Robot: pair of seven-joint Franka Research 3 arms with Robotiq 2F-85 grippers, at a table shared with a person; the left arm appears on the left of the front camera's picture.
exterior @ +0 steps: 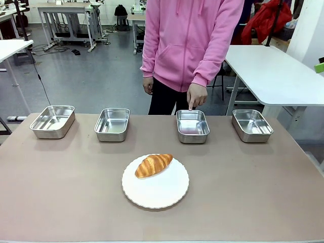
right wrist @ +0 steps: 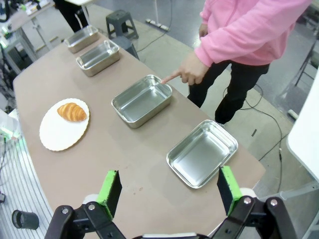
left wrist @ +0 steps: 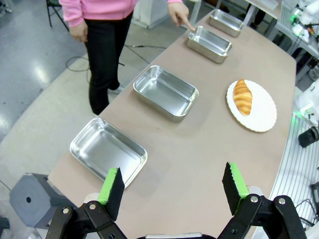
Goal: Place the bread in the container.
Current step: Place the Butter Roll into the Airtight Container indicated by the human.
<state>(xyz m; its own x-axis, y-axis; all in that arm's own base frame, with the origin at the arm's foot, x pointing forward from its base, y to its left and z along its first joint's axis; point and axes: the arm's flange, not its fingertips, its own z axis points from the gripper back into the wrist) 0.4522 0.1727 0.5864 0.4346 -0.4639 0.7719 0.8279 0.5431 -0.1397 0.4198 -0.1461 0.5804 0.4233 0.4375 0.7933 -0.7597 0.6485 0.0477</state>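
bread (exterior: 153,165) lies on plate (exterior: 162,197); left gripper (left wrist: 172,179) and right gripper (right wrist: 169,183) wide, empty. risk: dropping it in a look-alike tray (exterior: 112,124), not the pointed-at container (exterior: 193,125).

Left tool (left wrist: 172,179) and right tool (right wrist: 168,181) both spread wide, green pads (left wrist: 110,186) gripping nothing, each apparently held high over the surface (left wrist: 199,144), angled downward.

Round white plate (exterior: 162,195) (scalloped rim) on tan table (exterior: 61,202)

Robotics lab — white workbenches (exterior: 276,73), floor cables (exterior: 41,82), bare grey floor (exterior: 96,81).
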